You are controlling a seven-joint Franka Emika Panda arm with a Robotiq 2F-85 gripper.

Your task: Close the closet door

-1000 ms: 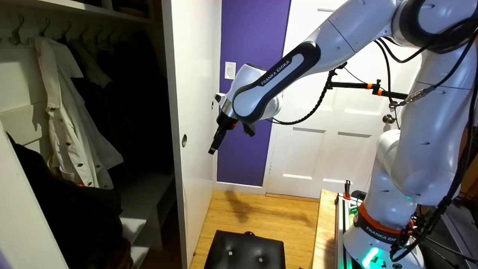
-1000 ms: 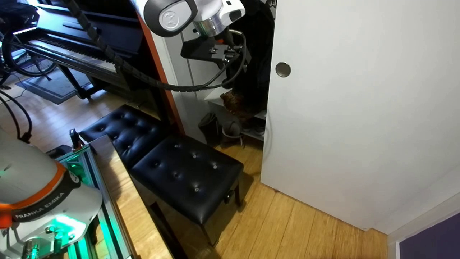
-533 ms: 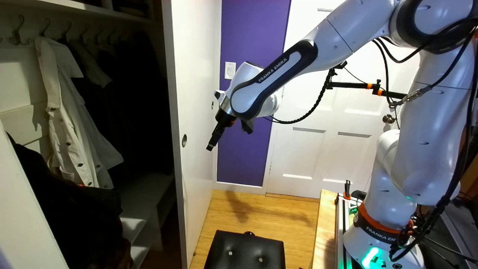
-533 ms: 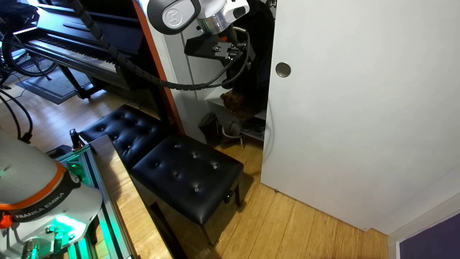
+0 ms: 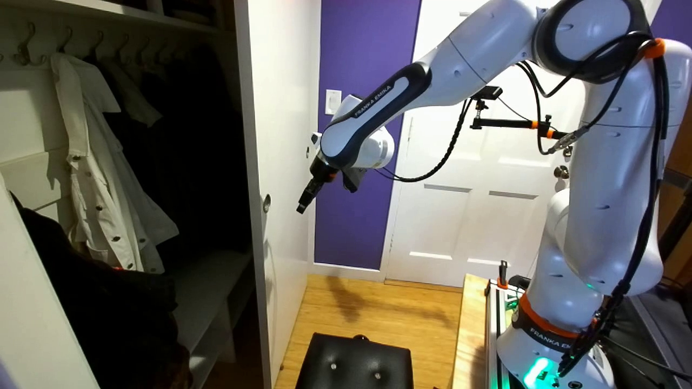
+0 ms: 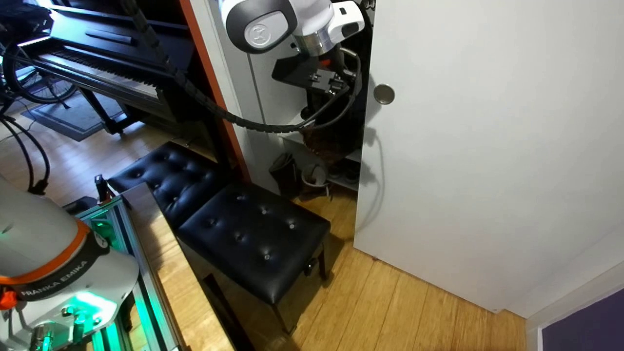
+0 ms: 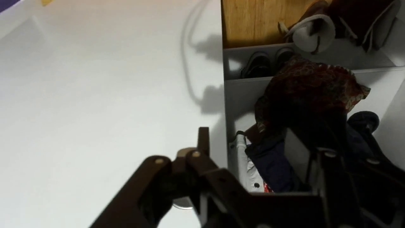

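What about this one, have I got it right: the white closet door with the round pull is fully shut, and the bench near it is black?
Not quite: the door isn't shut. An exterior view shows it open, a white jacket hanging inside. Its white colour, the round pull and the black bench near it are right.

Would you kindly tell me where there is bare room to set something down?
Free: the floor between the closet door, purple wall, wooden table and black bench, plus the bench's top. Crowded: the closet, with boots, patterned cloth and a hanging white jacket.
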